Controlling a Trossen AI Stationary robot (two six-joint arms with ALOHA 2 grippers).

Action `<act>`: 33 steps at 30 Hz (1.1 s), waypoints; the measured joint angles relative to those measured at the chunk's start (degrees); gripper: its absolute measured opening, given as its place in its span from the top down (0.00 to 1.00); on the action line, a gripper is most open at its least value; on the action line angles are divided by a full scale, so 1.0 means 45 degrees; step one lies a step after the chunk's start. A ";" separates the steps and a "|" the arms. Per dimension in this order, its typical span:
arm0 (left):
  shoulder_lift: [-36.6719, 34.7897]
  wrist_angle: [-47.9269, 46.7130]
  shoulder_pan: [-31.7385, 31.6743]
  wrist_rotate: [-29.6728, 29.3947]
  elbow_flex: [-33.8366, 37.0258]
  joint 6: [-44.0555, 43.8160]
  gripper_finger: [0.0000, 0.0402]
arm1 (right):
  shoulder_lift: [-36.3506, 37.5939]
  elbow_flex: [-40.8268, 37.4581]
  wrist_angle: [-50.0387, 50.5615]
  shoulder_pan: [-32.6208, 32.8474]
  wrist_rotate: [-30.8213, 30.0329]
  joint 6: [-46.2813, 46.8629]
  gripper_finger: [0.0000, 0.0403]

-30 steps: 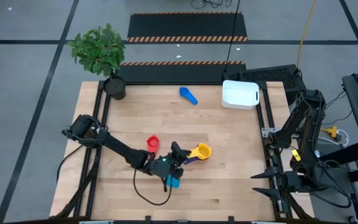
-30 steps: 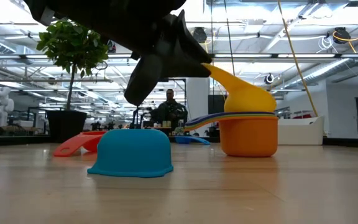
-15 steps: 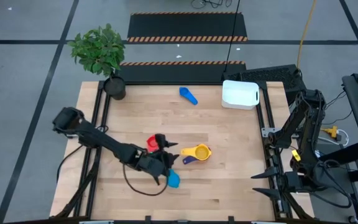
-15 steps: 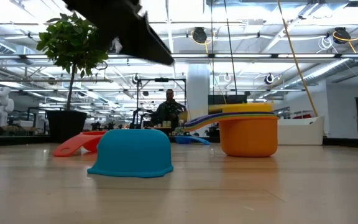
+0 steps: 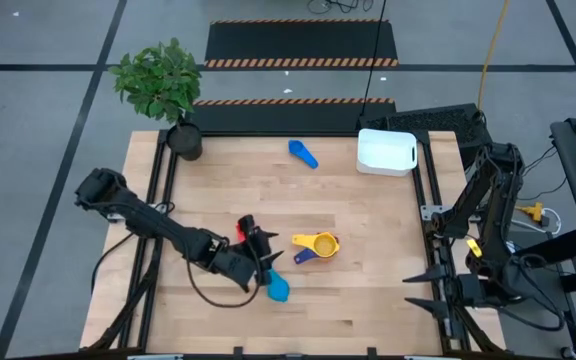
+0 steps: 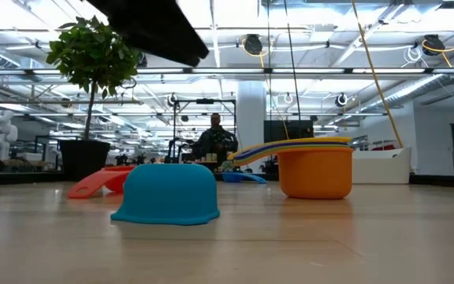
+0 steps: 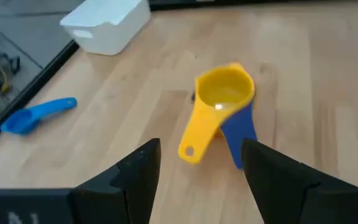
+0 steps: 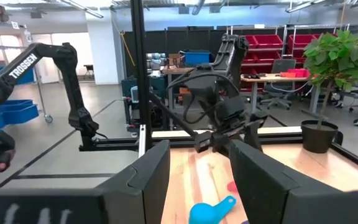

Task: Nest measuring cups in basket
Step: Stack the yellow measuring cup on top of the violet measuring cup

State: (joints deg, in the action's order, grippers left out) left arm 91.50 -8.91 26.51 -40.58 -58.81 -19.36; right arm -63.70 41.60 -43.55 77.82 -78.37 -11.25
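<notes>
- The left gripper (image 5: 264,250), jaws open and empty, hovers mid-table near the front.
- The yellow cup (image 5: 325,243), stacked on others, sits just right of it, handle pointing toward the jaws.
- The right gripper (image 8: 194,186), open, waits at the table's right edge, well apart.
- The basket (image 5: 386,152) sits far right.

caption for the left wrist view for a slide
Open left tool left of the yellow cup nested in the stack, basket beyond.

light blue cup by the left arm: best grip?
The light blue cup sits upside down, rim on the table, no handle showing in the low view. Probably come straight down and close the jaws across its domed sides, low near the flared rim.
</notes>
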 joint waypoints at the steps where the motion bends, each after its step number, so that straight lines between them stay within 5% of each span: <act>1: 0.0069 0.0187 -0.0103 -0.0003 0.0000 -0.0274 0.44 | 0.0029 0.0000 0.0003 -0.0054 0.0000 -0.0062 0.60; 8: 0.1100 0.1998 -0.0399 0.0194 0.0000 0.0250 0.43 | 0.0107 0.0000 0.0008 -0.0523 -0.0008 -0.0460 0.60; 13: 0.1718 0.2657 -0.0808 0.1105 -0.0161 0.0089 0.32 | 0.0107 0.0000 0.0010 -0.0761 -0.0005 -0.0680 0.60; 22: 0.3708 -0.0295 -0.1600 0.2784 -0.2893 0.0284 0.04 | 0.0107 0.0000 0.0019 -0.0889 0.0015 -0.0702 0.60; 33: 0.6460 -0.4522 -0.1997 0.2352 -0.6704 0.1384 0.02 | 0.0107 0.0000 0.0024 -0.0846 0.0034 -0.0639 0.60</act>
State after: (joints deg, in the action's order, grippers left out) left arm 120.57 -29.26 17.52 -30.00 -88.97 -13.13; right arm -63.22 41.60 -43.44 74.02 -78.22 -14.13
